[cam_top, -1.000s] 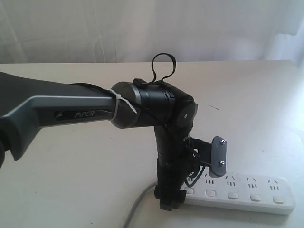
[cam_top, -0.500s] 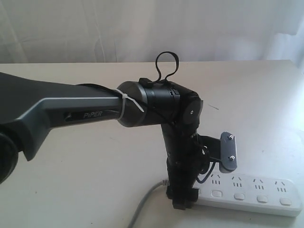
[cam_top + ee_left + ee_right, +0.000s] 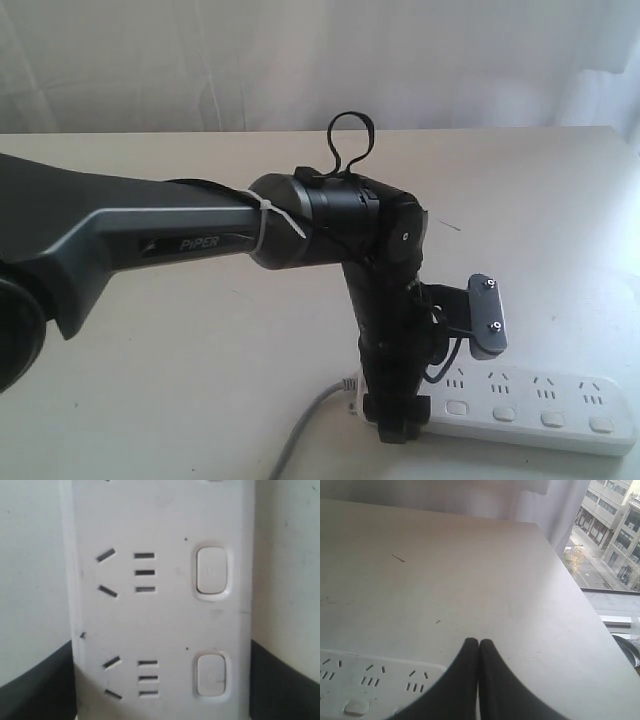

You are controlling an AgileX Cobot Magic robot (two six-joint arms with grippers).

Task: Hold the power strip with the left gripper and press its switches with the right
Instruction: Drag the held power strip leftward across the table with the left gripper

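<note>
Left gripper (image 3: 440,385) plunged wrist-down, jaws wide astride the power strip (image 3: 530,405) — seemingly untouching — right jaws pressed together

Left claw (image 3: 440,385) farther right along the power strip (image 3: 530,405).

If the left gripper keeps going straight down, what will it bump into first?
Most likely the power strip. The left gripper points down at it with its fingers open on either side of the strip's cord end.

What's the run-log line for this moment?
left gripper: open, straddling power strip at cord end | right gripper: shut, off to the side | switches: not touched yet
</note>
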